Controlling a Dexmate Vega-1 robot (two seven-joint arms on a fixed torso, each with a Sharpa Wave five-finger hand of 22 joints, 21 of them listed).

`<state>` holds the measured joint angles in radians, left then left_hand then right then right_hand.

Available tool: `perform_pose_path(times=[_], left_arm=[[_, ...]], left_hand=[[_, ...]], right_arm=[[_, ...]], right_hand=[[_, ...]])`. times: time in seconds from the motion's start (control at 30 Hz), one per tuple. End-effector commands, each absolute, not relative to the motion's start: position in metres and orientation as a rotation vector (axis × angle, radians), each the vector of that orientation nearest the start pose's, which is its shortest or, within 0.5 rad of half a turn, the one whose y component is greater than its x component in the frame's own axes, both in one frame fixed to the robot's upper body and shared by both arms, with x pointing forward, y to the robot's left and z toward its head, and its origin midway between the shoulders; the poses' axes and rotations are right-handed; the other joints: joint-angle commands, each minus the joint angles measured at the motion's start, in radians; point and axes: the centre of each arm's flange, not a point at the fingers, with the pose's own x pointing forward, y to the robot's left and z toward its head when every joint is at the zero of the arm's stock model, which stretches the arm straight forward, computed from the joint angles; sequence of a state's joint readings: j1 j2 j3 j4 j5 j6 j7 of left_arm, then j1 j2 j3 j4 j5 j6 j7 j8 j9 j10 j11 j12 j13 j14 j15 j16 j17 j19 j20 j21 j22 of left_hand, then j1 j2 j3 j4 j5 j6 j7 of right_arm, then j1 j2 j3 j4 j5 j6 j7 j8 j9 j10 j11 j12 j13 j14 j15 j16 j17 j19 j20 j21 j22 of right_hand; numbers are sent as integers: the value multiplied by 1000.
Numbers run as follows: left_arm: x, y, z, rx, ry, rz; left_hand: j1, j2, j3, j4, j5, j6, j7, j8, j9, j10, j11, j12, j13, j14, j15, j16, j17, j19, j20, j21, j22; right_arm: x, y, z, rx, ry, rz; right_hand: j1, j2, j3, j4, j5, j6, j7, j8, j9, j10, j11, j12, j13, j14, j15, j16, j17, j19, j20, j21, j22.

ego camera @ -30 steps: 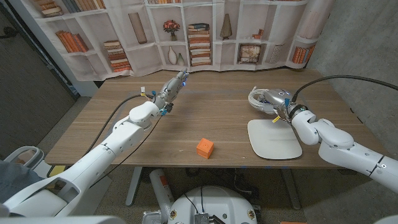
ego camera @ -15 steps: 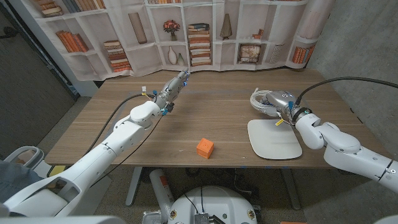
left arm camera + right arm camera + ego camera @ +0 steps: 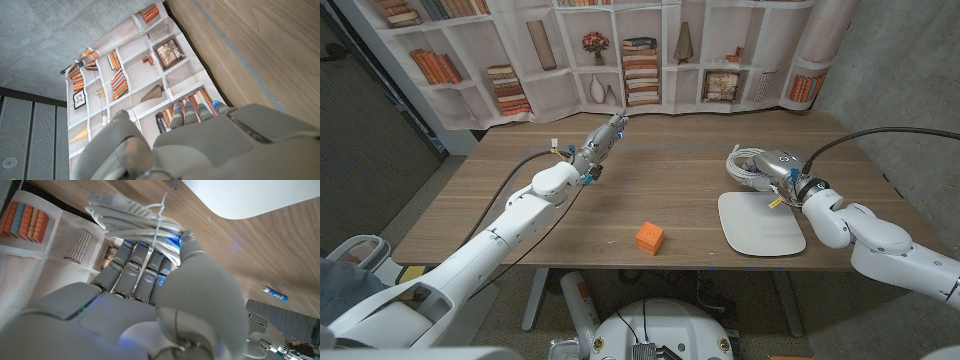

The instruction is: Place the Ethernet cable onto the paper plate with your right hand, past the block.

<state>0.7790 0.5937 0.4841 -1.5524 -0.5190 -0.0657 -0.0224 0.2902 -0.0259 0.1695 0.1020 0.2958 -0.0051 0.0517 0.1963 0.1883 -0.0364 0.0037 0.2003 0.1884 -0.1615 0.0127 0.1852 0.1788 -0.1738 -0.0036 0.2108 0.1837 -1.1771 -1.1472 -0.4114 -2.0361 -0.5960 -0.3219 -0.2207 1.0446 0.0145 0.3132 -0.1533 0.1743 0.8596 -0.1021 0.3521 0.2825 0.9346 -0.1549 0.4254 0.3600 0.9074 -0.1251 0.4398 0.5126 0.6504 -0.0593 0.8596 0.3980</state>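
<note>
Left hand [image 3: 595, 148] raised over the surface [image 3: 660, 190], fingers [image 3: 192, 114] straight, pressed together, holding nothing. Orange block [image 3: 649, 237] near front edge. Paper plate [image 3: 761, 223] further right. Just behind it, right hand [image 3: 782, 170], fingers [image 3: 134, 265] curled around coiled Ethernet cable [image 3: 746, 162].

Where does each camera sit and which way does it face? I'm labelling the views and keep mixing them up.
Head view: on the robot's head, looking down over the table; both arms, left hand, right hand, orange block.
Left wrist view: on the left wrist, along the left hand's back toward the bookshelf backdrop.
Right wrist view: on the right wrist, along the right hand, which touches the Ethernet cable.
Shared: head and right wrist views both show cable and paper plate.
</note>
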Motion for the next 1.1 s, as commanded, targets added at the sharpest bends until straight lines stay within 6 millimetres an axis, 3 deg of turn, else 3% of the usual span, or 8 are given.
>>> perform_pose_path(times=[0.03,1.1], left_arm=[[630,207,22,229,-566,-385],[631,205,28,238,-577,-395]], left_hand=[[2,7,-5,2,2,6,6,4,2,-2,-2,6,2,1,-3,2,4,-87,6,-4,3],[5,11,-10,1,1,6,7,5,2,-2,-2,6,2,2,-3,3,4,-88,5,-4,3]], right_arm=[[511,-307,-47,-1630,-599,-182],[480,-310,-69,-1600,-586,-220]], right_hand=[[120,107,-1,-1,5,64,-67,6,0,6,-3,-1,2,0,-114,-1,3,-7,-153,9,5],[125,107,-13,4,5,70,-67,6,2,12,-4,-7,9,5,-113,-9,12,-27,-152,46,8]])
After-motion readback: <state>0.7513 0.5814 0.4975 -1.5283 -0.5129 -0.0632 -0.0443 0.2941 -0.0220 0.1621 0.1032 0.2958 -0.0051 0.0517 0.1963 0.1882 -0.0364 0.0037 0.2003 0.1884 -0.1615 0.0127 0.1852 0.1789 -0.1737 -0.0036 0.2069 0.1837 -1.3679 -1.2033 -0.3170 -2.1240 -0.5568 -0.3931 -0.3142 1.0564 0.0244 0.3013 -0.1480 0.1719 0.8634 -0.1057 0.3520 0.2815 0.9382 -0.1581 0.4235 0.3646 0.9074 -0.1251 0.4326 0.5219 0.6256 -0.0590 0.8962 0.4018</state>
